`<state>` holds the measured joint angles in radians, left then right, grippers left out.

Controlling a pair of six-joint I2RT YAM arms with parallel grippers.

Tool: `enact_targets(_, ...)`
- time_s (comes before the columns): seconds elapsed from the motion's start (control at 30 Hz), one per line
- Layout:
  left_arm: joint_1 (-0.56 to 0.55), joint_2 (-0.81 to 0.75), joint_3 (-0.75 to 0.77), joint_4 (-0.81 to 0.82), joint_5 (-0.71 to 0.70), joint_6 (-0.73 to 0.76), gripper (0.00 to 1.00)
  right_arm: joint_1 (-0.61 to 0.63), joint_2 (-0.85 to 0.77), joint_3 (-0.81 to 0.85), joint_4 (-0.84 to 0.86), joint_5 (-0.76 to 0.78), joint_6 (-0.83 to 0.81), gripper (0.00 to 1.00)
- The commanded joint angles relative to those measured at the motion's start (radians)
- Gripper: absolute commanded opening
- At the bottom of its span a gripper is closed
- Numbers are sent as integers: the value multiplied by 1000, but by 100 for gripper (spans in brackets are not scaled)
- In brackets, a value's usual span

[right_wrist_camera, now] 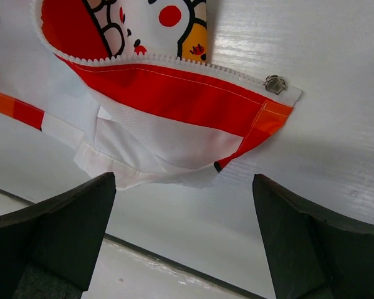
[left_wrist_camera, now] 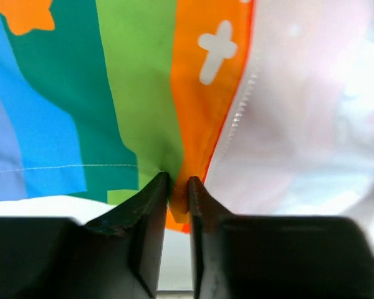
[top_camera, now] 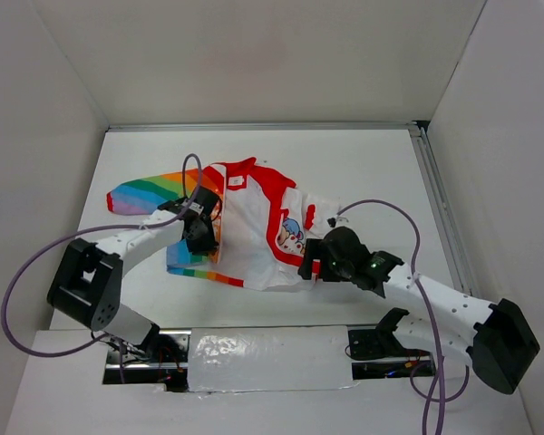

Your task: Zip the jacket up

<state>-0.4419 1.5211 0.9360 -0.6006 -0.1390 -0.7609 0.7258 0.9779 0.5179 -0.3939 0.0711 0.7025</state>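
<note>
The jacket (top_camera: 254,227) lies open and rumpled on the white table, red collar toward the back, one rainbow sleeve (top_camera: 150,192) stretched out to the left. My left gripper (top_camera: 202,237) sits on its left rainbow panel. In the left wrist view its fingers (left_wrist_camera: 177,180) are pinched on a fold of the orange hem beside the white zipper teeth (left_wrist_camera: 240,112). My right gripper (top_camera: 310,269) hovers at the jacket's lower right corner. It stands wide open (right_wrist_camera: 184,187) with nothing between its fingers. The red-edged hem corner and a metal zipper slider (right_wrist_camera: 275,84) lie just ahead of it.
White walls enclose the table on three sides, with a metal rail (top_camera: 435,199) along the right. A taped strip (top_camera: 263,349) covers the near edge between the arm bases. The table's near edge (right_wrist_camera: 174,261) runs just below the right fingers.
</note>
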Motion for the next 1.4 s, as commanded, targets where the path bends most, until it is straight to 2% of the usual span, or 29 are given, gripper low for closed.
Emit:
enact_targets(0.0, 2, -84, 18, -16, 28, 17, 30, 27, 34, 10, 61, 32, 5, 96)
enact_targets(0.03, 3, -97, 12, -10, 38, 32, 26, 34, 42, 11, 66, 32, 5, 97)
enact_targets(0.1, 5, -127, -5, 16, 50, 40, 25, 46, 56, 16, 87, 36, 2, 97)
enact_targets(0.13, 5, -139, -9, 21, 59, 47, 16, 55, 68, 22, 95, 38, 3, 97)
enact_targets(0.23, 6, -148, -25, 27, 76, 48, 0, 79, 99, 37, 104, 38, 5, 97)
enact_targets(0.37, 2, -189, -58, 56, 122, 58, 0, 109, 166, 73, 147, 44, -6, 96)
enact_targets(0.47, -4, -260, -91, 88, 188, 67, 0, 126, 298, 132, 124, 111, 3, 89)
enact_targets(0.53, -15, -320, -108, 110, 217, 64, 0, 126, 352, 194, 84, 198, 28, 79)
enact_targets(0.57, -18, -341, -124, 116, 232, 58, 0, 126, 401, 212, 72, 234, 41, 60)
enact_targets(0.67, -37, -413, -160, 159, 321, 58, 0, 103, 496, 289, 58, 302, 45, 32)
enact_targets(0.7, -43, -445, -169, 174, 346, 58, 0, 92, 522, 312, 56, 309, 46, 27)
enact_targets(0.73, -60, -458, -178, 194, 361, 55, 0, 80, 551, 365, 47, 317, 55, 17)
enact_targets(0.77, -69, -469, -187, 193, 368, 34, 0, 49, 614, 393, 38, 320, 63, 0)
enact_targets(0.97, -136, -547, -233, 151, 348, -78, 0, -55, 809, 677, -94, 397, 115, 0)
enact_targets(1.07, -159, -578, -287, 160, 358, -107, 0, -65, 803, 694, -137, 408, 100, 0)
enact_targets(1.13, -179, -576, -345, 217, 395, -130, 0, -36, 740, 653, -77, 394, 32, 0)
enact_targets(1.17, -193, -559, -367, 238, 413, -143, 0, -19, 711, 607, -56, 365, 5, 3)
enact_targets(1.27, -221, -486, -440, 335, 462, -181, 0, -12, 598, 532, -62, 317, 6, 30)
enact_targets(1.3, -227, -461, -468, 357, 466, -199, 0, -15, 534, 518, -66, 312, 14, 53)
enact_targets(1.37, -242, -386, -479, 398, 463, -215, 0, -31, 474, 459, -66, 291, 29, 68)
